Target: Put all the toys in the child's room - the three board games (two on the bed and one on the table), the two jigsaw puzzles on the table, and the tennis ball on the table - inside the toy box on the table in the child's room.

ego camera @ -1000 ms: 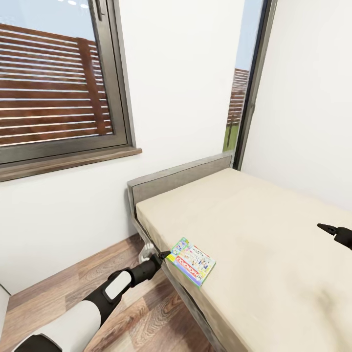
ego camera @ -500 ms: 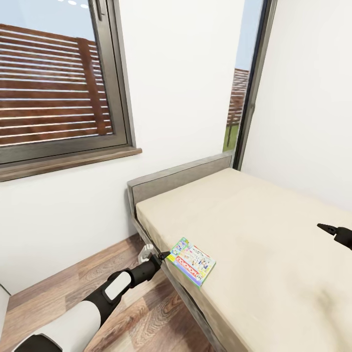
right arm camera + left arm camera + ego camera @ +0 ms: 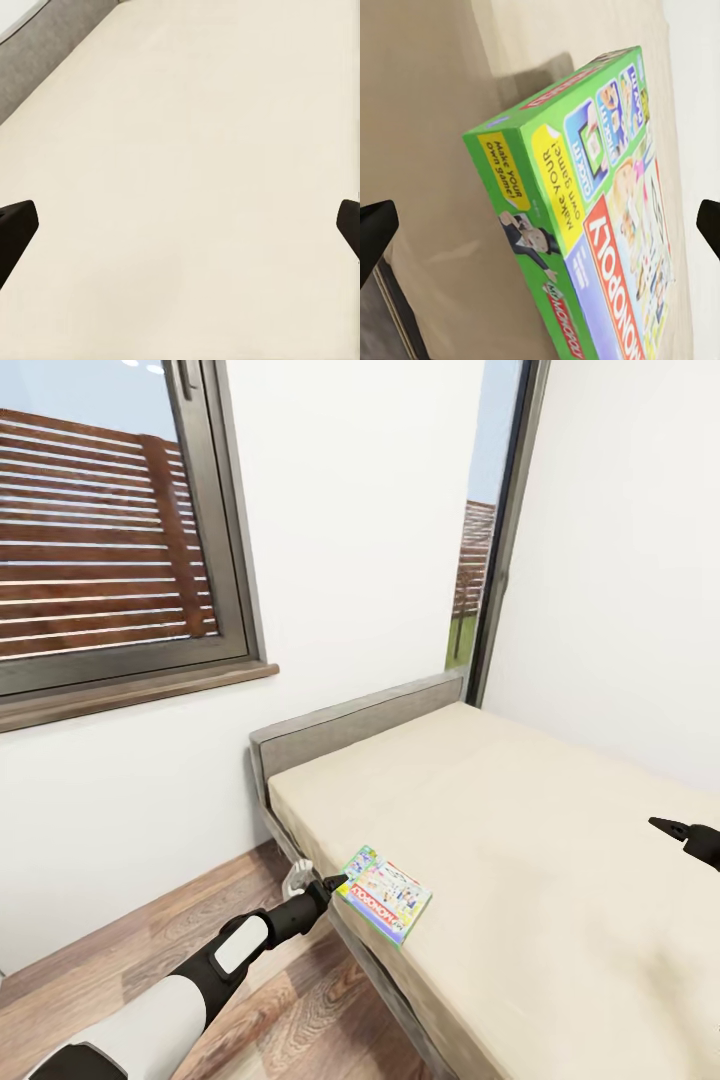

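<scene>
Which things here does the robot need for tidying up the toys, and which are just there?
For the job:
Monopoly game, lying near the bed's edge
left gripper, open at the game's corner
right gripper, open over the bed

Just there:
bed
headboard
window
wood floor

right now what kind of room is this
Most likely a bedroom: a bed with a bare beige mattress and grey headboard stands by a window, with a Monopoly box lying at its edge.

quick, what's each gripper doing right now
Left gripper: open, fingers wide either side of the Monopoly box, not gripping it.
Right gripper: open, holding nothing, over the bed.
</scene>
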{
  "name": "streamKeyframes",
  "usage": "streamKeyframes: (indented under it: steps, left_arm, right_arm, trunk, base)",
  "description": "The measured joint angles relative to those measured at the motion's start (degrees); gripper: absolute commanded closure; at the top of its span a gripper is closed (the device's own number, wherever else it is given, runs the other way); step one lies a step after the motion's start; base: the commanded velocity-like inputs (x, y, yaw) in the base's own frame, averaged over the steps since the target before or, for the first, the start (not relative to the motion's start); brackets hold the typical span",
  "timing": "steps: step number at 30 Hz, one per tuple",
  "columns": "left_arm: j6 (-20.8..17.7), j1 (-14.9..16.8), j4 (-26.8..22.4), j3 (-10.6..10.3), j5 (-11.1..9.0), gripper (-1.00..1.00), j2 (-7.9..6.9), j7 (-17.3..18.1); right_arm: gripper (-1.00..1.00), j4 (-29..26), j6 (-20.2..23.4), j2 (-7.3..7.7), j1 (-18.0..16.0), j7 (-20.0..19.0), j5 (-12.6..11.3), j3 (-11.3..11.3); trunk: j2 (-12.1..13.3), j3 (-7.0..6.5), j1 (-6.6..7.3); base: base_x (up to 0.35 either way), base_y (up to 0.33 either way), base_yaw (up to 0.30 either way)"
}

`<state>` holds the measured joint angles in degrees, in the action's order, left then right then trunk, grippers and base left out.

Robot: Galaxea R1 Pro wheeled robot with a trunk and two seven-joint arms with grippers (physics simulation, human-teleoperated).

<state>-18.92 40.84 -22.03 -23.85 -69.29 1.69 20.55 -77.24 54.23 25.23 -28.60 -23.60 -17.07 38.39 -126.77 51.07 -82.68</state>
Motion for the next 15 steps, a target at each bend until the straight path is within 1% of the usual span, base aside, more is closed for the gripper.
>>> streamKeyframes:
  steps: [15]
  left_arm:
    - [0.04, 0.04, 0.01, -0.06, -0.04, -1.0, 0.06, 0.05]
  right_arm:
    - [-1.0, 0.0, 0.0, 0.0, 0.0, 0.01, 0.01, 0.0]
  trunk:
    - [0.0, 0.0, 0.0]
  base:
    - [0.0, 0.0, -0.018]
